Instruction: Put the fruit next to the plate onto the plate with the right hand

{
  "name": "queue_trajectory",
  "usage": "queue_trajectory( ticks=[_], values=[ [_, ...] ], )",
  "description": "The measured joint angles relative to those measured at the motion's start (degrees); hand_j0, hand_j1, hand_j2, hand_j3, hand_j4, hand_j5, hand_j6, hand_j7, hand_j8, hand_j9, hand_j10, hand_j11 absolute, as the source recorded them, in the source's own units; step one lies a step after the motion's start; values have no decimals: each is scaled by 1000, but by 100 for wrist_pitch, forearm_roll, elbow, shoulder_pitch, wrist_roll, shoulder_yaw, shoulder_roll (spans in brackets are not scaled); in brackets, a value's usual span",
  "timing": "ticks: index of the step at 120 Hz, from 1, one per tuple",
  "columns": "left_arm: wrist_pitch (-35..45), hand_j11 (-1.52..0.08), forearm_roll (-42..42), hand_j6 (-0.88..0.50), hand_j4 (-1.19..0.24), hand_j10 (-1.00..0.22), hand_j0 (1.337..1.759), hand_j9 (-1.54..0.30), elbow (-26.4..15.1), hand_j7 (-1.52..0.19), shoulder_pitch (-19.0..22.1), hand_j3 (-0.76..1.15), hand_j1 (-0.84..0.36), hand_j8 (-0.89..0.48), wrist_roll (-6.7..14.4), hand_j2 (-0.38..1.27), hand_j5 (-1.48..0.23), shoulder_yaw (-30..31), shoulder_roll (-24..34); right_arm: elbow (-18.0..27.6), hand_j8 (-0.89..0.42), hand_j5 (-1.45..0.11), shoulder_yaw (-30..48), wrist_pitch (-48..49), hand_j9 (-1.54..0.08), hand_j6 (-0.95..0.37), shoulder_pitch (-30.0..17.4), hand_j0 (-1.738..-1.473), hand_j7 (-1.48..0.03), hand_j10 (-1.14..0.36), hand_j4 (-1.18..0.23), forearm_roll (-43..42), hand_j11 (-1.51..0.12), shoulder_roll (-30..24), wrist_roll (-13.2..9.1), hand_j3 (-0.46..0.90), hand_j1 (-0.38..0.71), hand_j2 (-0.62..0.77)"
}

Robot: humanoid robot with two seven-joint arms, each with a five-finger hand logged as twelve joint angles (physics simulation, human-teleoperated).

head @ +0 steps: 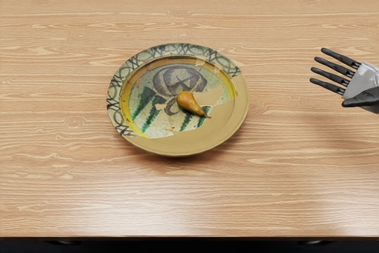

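On the round green-patterned plate (pixel 204 138) a brown pear (pixel 189 103) is lying; the grey right hand (pixel 349 81), spread and empty, is hovering well apart; any withdrawing should be avoiding the rim.

Brown pear (pixel 189 103) — green-patterned tan plate (pixel 219 137).

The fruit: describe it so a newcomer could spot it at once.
On the wooden table sits one round patterned plate, left of the open right robot hand. Near its middle lies the fruit, a small brown-orange pear, the only thing on it.
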Motion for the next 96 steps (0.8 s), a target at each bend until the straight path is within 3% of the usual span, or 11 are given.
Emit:
queue_trajectory(
  ticks=[96],
  values=[
    [0, -26, 0, -20, -20, -20, 1658, -26, 0, -26, 0, 0, 325, -20, 0, 4, -26, 0, 0, 0, 2, 0, 0, 0, 0, 2, 0, -1658, 0, 1, 0, 0, 0, 0, 0, 0, -349, 1]
  ],
)
